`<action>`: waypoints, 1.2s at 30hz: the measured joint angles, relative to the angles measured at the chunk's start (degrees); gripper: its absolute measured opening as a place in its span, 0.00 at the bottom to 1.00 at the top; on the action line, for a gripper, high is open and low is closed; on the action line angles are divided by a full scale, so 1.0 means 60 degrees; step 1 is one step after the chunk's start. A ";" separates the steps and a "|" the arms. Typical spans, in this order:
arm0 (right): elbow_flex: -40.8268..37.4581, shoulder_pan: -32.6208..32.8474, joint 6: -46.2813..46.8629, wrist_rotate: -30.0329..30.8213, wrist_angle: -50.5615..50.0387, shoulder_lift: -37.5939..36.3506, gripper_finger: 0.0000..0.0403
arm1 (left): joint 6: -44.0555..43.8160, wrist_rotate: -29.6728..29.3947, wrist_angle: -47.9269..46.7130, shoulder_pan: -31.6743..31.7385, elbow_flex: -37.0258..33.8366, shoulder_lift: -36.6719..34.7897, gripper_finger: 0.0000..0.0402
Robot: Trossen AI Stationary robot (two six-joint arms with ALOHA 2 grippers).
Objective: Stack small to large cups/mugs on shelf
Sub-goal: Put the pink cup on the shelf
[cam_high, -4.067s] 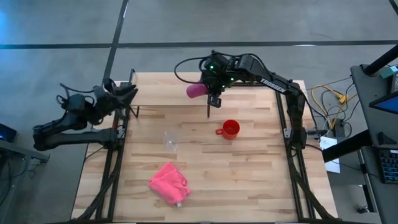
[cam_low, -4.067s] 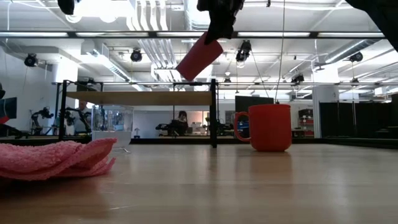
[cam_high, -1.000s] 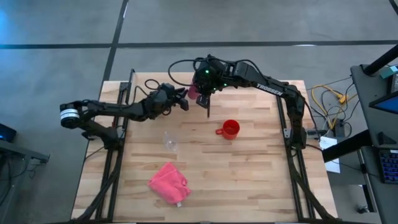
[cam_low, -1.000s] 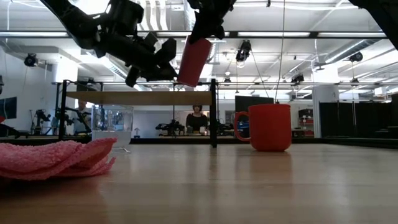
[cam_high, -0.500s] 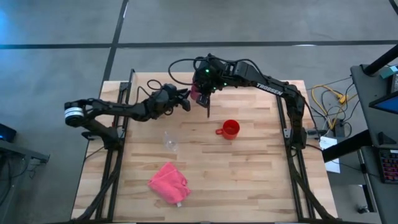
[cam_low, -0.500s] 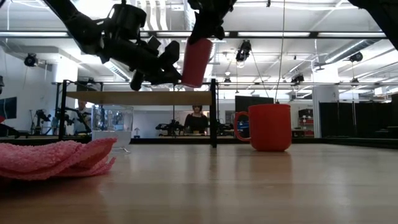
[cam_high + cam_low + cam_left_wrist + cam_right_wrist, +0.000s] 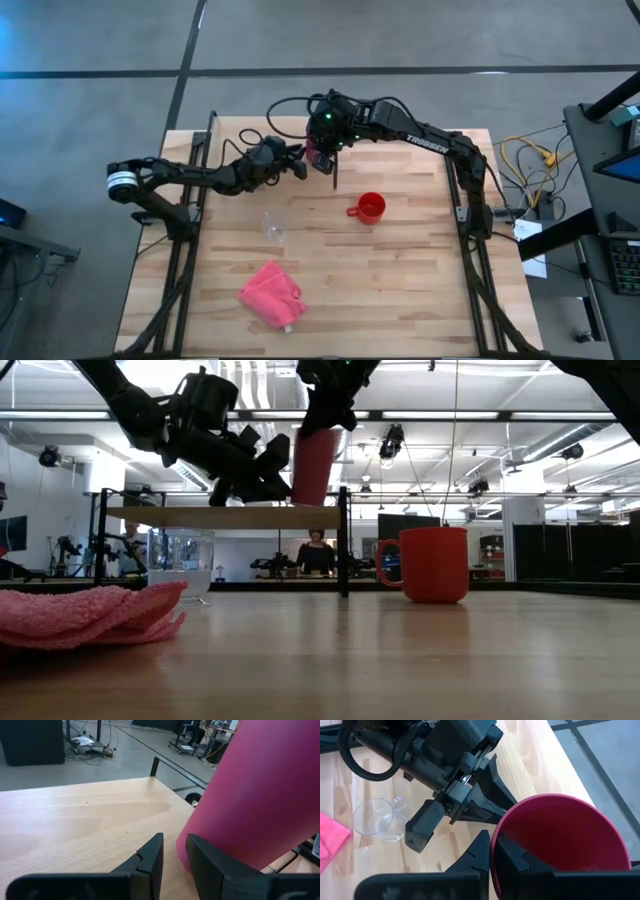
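My right gripper (image 7: 492,842) is shut on the magenta tumbler (image 7: 313,465), which it holds nearly upright just over the shelf (image 7: 225,517). My left gripper (image 7: 175,845) reaches in level from the table's left. Its fingers stand a narrow gap apart, right beside the tumbler's wall (image 7: 250,795). The red-orange mug (image 7: 371,207) stands on its base on the tabletop. The small clear cup (image 7: 275,225) stands left of the mug, and it also shows in the low view (image 7: 181,563). My right gripper pinches the tumbler's rim (image 7: 501,822), one finger inside (image 7: 512,852) and one outside (image 7: 477,850). It comes from above, pointing down. The tumbler hangs below the fingers, mouth up. My left gripper has one finger (image 7: 215,865) next to the tumbler's lower wall; whether it touches, I cannot tell.
A pink cloth (image 7: 272,293) lies bunched near the table's near edge, left of centre. The shelf's black upright (image 7: 344,545) stands just below and right of the tumbler. A person shows far off in the room behind.
My left gripper has moved down and far toward the table's right, closing in on the tumbler's side. My right gripper has tipped the tumbler from a slant to nearly upright and shifted it slightly toward the left gripper. Mug, clear cup and cloth have stayed put.
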 joint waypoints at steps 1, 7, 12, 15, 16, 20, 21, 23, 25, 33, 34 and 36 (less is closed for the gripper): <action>0.0000 -0.0012 -0.0004 0.0000 0.0003 0.0000 0.02 | -0.0005 0.0018 0.0021 0.0000 0.0000 0.0004 0.19; 0.0008 -0.0082 -0.0004 -0.0047 0.0051 0.0000 0.03 | -0.0005 0.0055 0.0030 0.0009 0.0004 0.0000 0.19; 0.0018 -0.0082 0.0004 -0.0040 0.0204 0.0000 0.07 | -0.0005 0.0237 0.0067 0.0029 0.0007 0.0000 0.19; 0.0022 -0.0100 -0.0036 -0.0040 0.0361 0.0000 0.10 | -0.0016 0.0449 0.0111 0.0025 0.0018 -0.0004 0.19; 0.0022 -0.0104 -0.0033 -0.0040 0.0476 0.0004 0.11 | -0.0020 0.0480 0.0115 0.0025 0.0018 -0.0004 0.19; 0.0022 -0.0126 -0.0034 -0.0036 0.0707 0.0015 0.13 | -0.0024 0.0540 0.0213 0.0022 0.0047 -0.0035 0.19; 0.0022 -0.0128 -0.0036 -0.0028 0.0702 0.0015 0.14 | -0.0024 0.0527 0.0205 0.0023 0.0047 -0.0036 0.19; 0.0017 -0.0128 -0.0036 -0.0009 0.0673 0.0015 0.14 | -0.0020 0.0467 0.0165 0.0025 0.0047 -0.0036 0.19; 0.0004 -0.0126 -0.0036 0.0000 0.0640 0.0015 0.15 | -0.0020 0.0438 0.0198 0.0029 0.0047 -0.0036 0.19; -0.0022 -0.0126 0.0004 0.0000 0.0454 0.0015 0.14 | -0.0009 0.0338 0.0138 0.0040 0.0044 -0.0036 0.19; -0.0022 -0.0126 0.0003 0.0000 0.0420 0.0015 0.14 | -0.0008 0.0333 0.0135 0.0040 0.0044 -0.0035 0.19; -0.0022 -0.0126 0.0000 0.0004 0.0397 0.0015 0.15 | 0.0082 0.0311 0.0132 0.0040 0.0043 -0.0033 0.19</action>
